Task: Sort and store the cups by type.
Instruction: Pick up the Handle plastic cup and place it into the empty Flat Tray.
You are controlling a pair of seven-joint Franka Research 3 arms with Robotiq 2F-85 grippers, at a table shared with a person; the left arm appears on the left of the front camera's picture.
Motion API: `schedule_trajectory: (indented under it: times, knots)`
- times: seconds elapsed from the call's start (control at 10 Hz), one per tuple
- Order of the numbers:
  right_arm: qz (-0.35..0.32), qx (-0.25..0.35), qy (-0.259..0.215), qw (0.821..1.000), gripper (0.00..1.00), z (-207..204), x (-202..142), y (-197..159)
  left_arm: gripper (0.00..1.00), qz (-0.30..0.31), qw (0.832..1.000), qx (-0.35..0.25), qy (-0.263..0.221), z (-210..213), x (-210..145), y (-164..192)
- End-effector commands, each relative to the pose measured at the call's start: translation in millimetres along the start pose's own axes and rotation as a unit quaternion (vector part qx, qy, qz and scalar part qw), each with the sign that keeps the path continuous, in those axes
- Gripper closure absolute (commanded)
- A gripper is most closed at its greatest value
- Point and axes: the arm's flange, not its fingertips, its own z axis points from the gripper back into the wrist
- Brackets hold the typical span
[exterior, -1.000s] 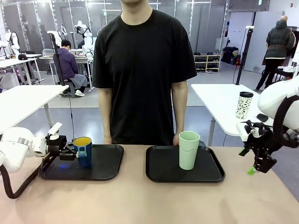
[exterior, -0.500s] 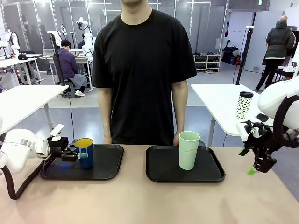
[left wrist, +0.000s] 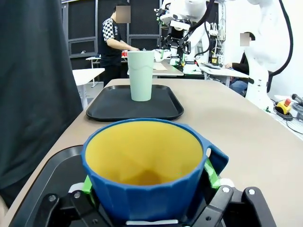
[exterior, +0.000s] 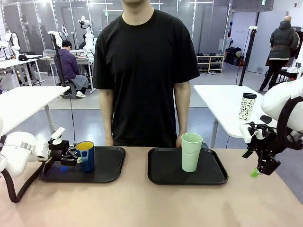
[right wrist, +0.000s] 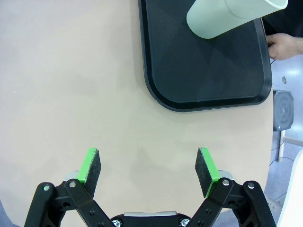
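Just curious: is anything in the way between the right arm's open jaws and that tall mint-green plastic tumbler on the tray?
Nothing visible: bare tabletop and black tray lie between the right gripper and the tall mint-green plastic tumbler.

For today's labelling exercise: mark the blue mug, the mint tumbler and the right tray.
blue mug [exterior: 86, 157], front view, outer wall.
mint tumbler [exterior: 191, 153], front view, side wall.
right tray [exterior: 163, 176], front view, bare floor.

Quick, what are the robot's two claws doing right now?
Left gripper: shut on the blue mug.
Right gripper: open, holding nothing.

Mug [exterior: 85, 155] dark blue, yellow inside; tumbler [exterior: 191, 152] pale mint; trays [exterior: 187, 169] black.
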Motion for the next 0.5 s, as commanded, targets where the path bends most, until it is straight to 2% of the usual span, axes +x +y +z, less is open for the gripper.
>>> schedule_trajectory:
  times: [0.0,0.4]
  knots:
    - [0.003,0.000,0.004,1.000,0.00,-0.7,0.1,0.7,0.00,0.006,1.000,-0.010,0.000,5.9,-2.1,2.6]
    - [0.003,0.000,0.004,1.000,0.00,-0.7,0.1,0.7,0.00,0.016,1.000,0.015,0.019,23.3,-2.3,-4.0]
